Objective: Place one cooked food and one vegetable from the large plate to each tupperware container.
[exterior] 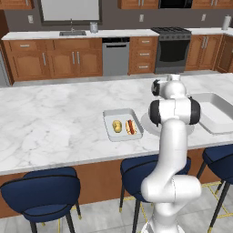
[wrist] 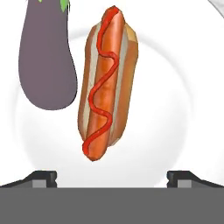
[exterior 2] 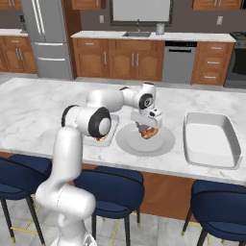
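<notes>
One eggplant cropped at top, hot dog beside it, tool spread.

A: What do we see on the marble worktop?

B: We see three pale things resting on it: a smaller tray, a round plate just beside it, and a larger tray further right.

the hand hangs low over the large plate on the marble bench, with 1 empty tupperware container to the right.
</notes>
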You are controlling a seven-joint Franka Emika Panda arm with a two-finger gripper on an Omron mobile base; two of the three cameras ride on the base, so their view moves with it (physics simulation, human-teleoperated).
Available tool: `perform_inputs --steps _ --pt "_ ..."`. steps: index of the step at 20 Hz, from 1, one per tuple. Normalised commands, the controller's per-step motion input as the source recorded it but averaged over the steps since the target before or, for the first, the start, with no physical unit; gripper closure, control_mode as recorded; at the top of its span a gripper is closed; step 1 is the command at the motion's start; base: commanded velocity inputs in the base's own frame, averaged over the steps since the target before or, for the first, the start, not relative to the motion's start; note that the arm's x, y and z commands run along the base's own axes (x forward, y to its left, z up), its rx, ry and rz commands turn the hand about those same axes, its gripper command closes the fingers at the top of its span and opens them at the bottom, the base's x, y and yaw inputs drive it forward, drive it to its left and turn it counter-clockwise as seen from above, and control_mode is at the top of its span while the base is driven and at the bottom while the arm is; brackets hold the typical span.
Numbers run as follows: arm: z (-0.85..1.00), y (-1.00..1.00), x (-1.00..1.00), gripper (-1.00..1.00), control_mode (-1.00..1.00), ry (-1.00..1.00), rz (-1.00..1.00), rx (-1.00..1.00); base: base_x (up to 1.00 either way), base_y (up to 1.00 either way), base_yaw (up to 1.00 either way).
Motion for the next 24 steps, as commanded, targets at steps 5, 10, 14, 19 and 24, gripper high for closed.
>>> perform_inputs --steps 5,10,14,19,24 --pt "-0.33 -0.04 0.24 -1.0 -1.0 0.0 -0.01 0.0 0.0 0.0 0.0" --pt "-0.03 0.0 0.31 -1.0 -1.0 0.0 0.0 0.0 0.0 0.0 0.0" --pt "0.03 0.21 0.09 -1.0 -1.0 -0.07 0.07 0.0 0.0 0.0 0.0" --pt "0.0 0.27 0.36 -1.0 -1.0 -0.1 0.16 0.0 0.0 0.0 0.0" --pt "-0.16 0.01 0.1 -1.0 -1.0 -0.11 0.09 0.0 0.0 0.0 0.0"
